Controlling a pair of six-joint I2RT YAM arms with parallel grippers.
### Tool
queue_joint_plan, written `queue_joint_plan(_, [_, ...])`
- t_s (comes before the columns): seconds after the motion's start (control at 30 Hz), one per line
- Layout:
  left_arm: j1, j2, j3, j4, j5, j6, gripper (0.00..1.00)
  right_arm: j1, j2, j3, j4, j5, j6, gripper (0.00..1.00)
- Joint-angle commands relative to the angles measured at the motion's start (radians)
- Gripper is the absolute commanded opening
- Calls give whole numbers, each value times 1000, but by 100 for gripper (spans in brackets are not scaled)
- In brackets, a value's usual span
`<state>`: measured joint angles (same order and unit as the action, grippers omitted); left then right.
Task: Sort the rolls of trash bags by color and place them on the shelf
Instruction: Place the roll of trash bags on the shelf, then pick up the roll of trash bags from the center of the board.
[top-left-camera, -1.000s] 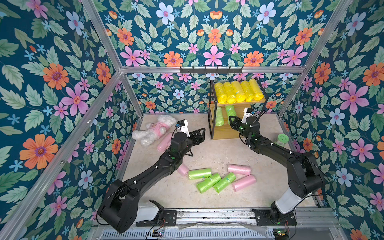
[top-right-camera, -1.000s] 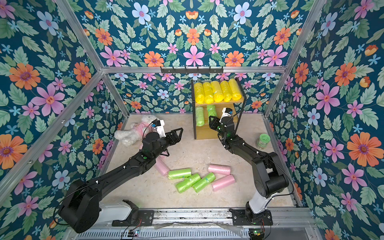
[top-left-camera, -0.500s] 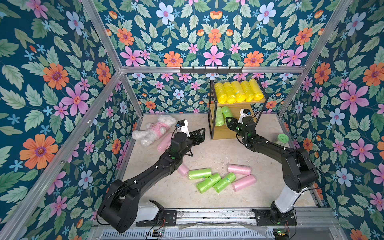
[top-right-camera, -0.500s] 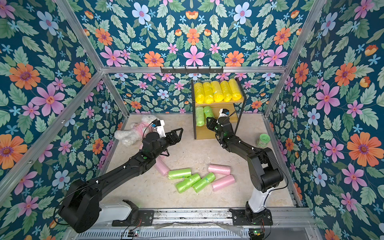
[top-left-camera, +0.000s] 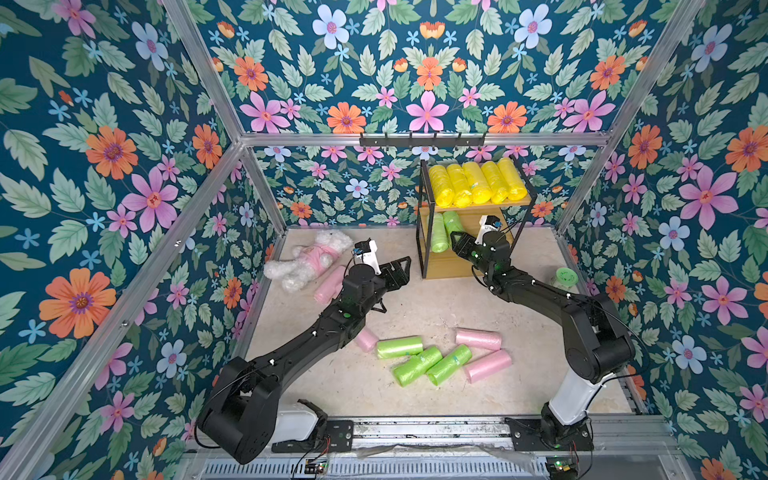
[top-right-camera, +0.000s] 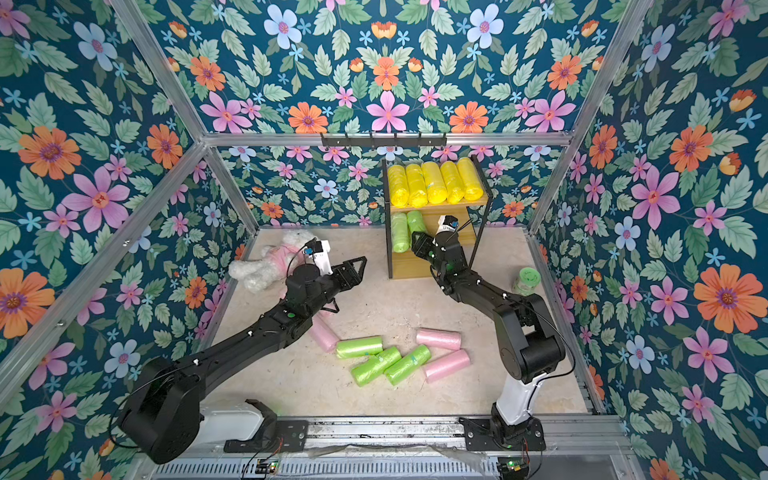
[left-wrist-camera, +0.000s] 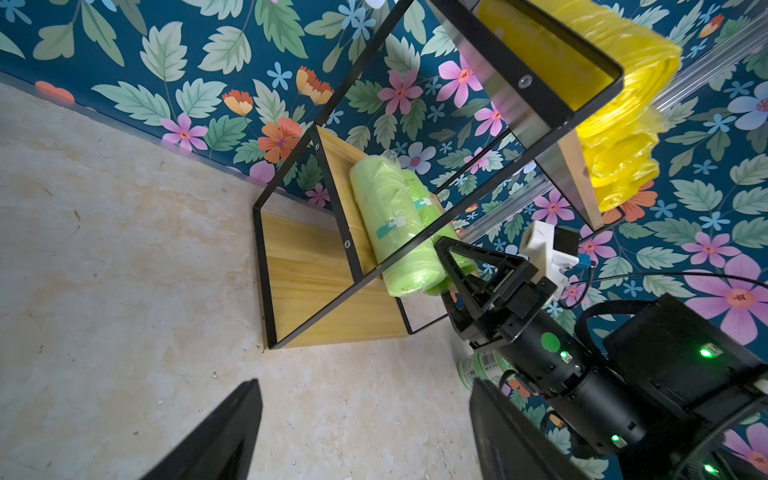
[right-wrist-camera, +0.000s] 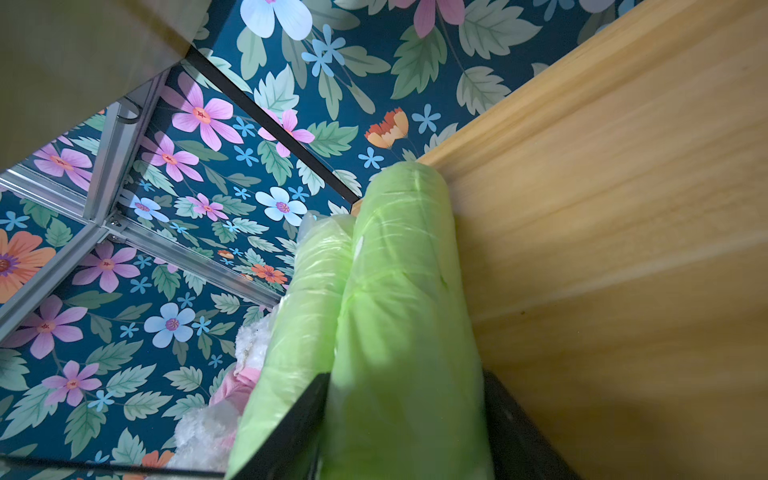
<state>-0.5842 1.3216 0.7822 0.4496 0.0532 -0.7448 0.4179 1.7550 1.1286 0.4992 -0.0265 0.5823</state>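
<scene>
The shelf (top-left-camera: 482, 205) stands at the back wall, with several yellow rolls of trash bags (top-left-camera: 473, 183) on its top board. On the middle board one green roll (top-left-camera: 436, 237) lies by the frame. A second green roll (right-wrist-camera: 399, 291) lies against it, between the fingers of my right gripper (right-wrist-camera: 405, 376). That gripper (top-left-camera: 457, 241) is open, a finger either side of the roll. My left gripper (top-left-camera: 404, 270) hovers open and empty over the floor left of the shelf. Three green rolls (top-left-camera: 417, 365) and pink rolls (top-left-camera: 478, 338) lie on the floor.
A white plush toy in pink (top-left-camera: 307, 257) lies at the back left with a pink roll (top-left-camera: 330, 284) beside it. Another pink roll (top-left-camera: 365, 340) sits under my left arm. A green-lidded jar (top-left-camera: 563, 279) stands by the right wall.
My right gripper has moved left and slightly down in the middle tier with the green roll, set it beside the first one, and its jaws have widened. The left arm has stayed still.
</scene>
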Motion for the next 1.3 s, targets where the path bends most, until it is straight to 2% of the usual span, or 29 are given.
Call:
queue_joint_plan(0.0, [1,4,-1,-6,9,34,84,1,-36,-21,19,9,-11,63])
queue_joint_plan(0.2, [1,18,-1,-89,27,98,84,0,-136,-87,27,22,-21,70])
queue_joint_plan(0.33, [0,37,15,-183,81,169,83,1,-207,-151,26,28,-27,72])
queue_joint_plan(0.47, [-19,48,45,-374,103,285,81,0,-309,-245,28,15,-47,73])
queue_joint_plan(0.67, [-116,3,66,-673,15,401,80,1,-472,-364,-37,0,-125,75])
queue_joint_plan(0.8, [-161,1,61,-837,24,395,79,0,-545,-421,-46,-1,-137,77])
queue_joint_plan(0.93, [-193,-3,22,-881,76,367,80,-5,-566,-445,-26,-15,-125,77])
queue_joint_plan(1.13, [-255,70,59,-995,-36,374,82,-10,-547,-457,13,-54,-99,77])
queue_joint_plan(1.27, [-257,73,40,-992,-53,334,83,-11,-541,-464,13,-66,-93,77])
